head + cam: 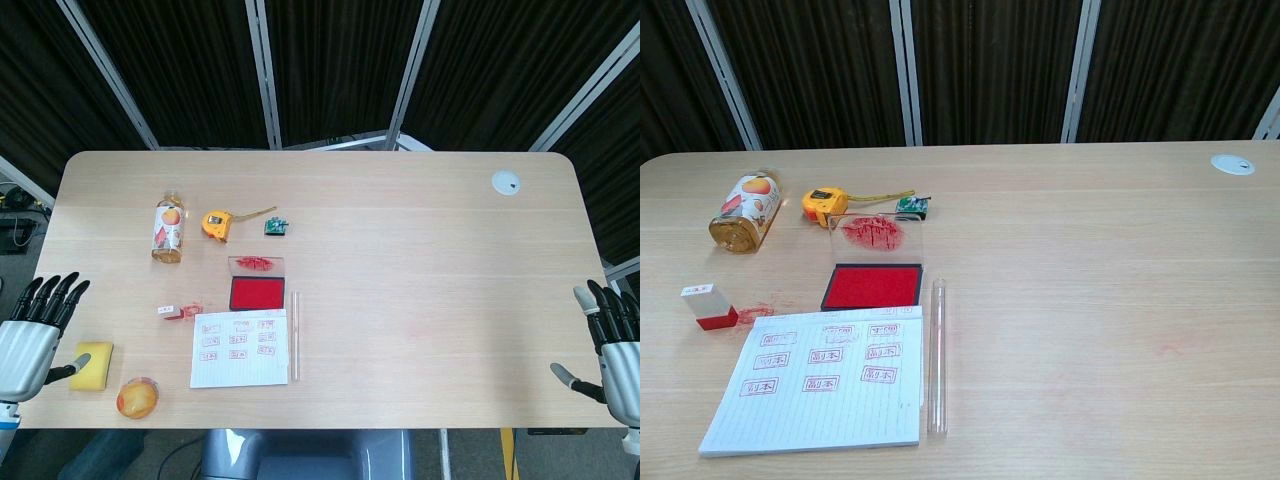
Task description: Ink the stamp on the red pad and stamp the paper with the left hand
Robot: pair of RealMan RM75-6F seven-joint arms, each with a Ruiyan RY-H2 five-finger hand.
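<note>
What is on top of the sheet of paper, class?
The paper carries nine red stamp marks in three rows; its lower half is bare. What lies under it is hidden.

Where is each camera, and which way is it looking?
Head view: high up, looking down on the table; the left hand and right hand show at the edges.
Chest view: lower, looking across the table; no hands show.
Both see the stamp, red pad and paper.
</note>
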